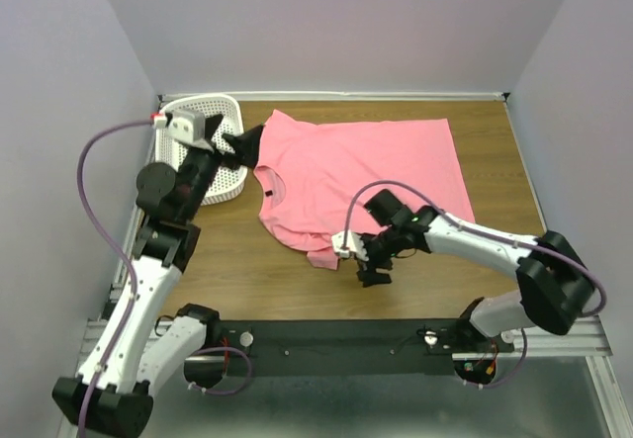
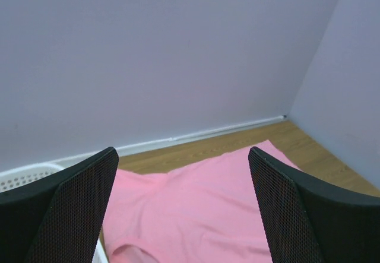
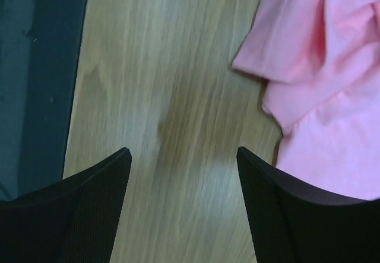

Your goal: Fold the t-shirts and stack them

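Observation:
A salmon-pink t-shirt point(image 1: 366, 176) lies spread on the wooden table, collar to the left, its near sleeve bunched at the front. It also shows in the left wrist view point(image 2: 202, 209) and in the right wrist view point(image 3: 332, 67). My left gripper point(image 1: 247, 145) is open and empty, held above the shirt's far-left shoulder. My right gripper point(image 1: 371, 265) is open and empty over bare wood, just right of the bunched sleeve point(image 1: 321, 252). Its fingertips point(image 3: 267, 186) stand apart, with wood between them.
A white perforated basket point(image 1: 229, 112) stands at the back left, under the left arm. Grey walls close in the table on three sides. A dark metal rail point(image 1: 346, 339) runs along the near edge.

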Available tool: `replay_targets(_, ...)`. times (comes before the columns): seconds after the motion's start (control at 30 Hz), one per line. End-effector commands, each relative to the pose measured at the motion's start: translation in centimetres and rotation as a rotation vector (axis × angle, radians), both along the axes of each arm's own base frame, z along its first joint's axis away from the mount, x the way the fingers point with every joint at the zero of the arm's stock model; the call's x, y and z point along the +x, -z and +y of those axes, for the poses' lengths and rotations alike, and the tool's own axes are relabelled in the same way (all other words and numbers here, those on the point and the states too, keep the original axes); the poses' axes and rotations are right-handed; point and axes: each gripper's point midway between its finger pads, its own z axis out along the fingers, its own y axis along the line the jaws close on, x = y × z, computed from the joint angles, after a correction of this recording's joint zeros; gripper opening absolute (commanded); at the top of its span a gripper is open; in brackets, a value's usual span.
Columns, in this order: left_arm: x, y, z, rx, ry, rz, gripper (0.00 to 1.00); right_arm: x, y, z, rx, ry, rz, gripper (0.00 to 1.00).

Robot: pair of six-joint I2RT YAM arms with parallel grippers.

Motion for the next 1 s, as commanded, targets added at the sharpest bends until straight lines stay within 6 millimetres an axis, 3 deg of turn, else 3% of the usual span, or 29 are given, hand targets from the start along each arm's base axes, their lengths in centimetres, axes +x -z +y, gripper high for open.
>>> replay_targets(0.0, -1.9, 7.4, 3.0, 0.072, -0.125, 0.146, 0.98, 4.3, -0.6, 6.8, 0.008, 0.161, -0.093, 0.78)
replay_targets(0.13, -4.3, 10.7, 4.1, 0.089, -0.152, 0.164, 0.98, 6.4, -1.1, 10.5, 0.013, 0.353, -0.012, 0.75)
replay_targets(0.23, -5.4, 10.5, 4.7, 0.084, -0.168, 0.148, 0.98, 7.3, -0.9, 11.2, 0.004, 0.419, 0.017, 0.74)
replay_targets(0.6, -6.2, 9.8, 4.4, 0.067, -0.143, 0.128, 0.98, 6.3, 1.2, 11.0, -0.041, 0.438, 0.089, 0.68)
replay_targets(0.8, -6.5, 9.5, 4.6, 0.06, -0.148, 0.114, 0.98, 7.1, 2.3, 10.6, -0.079, 0.47, 0.064, 0.61)
replay_targets(0.87, -6.5, 9.6, 4.5, 0.062, -0.143, 0.117, 0.98, 7.3, 2.4, 10.6, -0.084, 0.475, 0.057, 0.56)
replay_targets(0.97, -6.5, 9.4, 4.4, 0.06, -0.137, 0.112, 0.98, 7.3, 2.5, 10.7, -0.084, 0.472, 0.06, 0.37)
